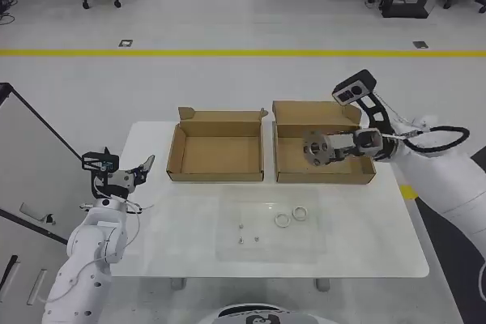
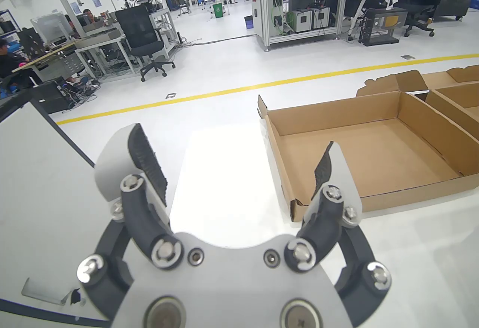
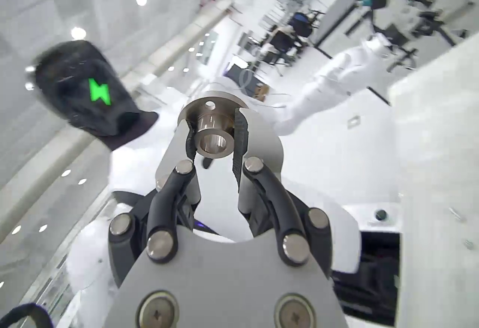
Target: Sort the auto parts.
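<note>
Silver flanged metal hub (image 1: 313,148) is clamped by its short collar between the ribbed black pads of your right gripper (image 3: 215,133), and it hangs over the inside of the right-hand shallow brown cardboard box (image 1: 324,176). A second, matching brown cardboard box (image 1: 215,155) lies just beside that box, on its left. Nearer you than the right-hand box, two silver metal rings (image 1: 283,220) lie close together on a clear plastic sheet (image 1: 227,247), with a few tiny metal bits (image 1: 241,228) further left on it. Your left gripper (image 2: 234,142) hangs with its fingers spread wide and nothing between them. It is well apart from the right-hand box, past the second box, over the left edge of the white table (image 1: 373,243).
</note>
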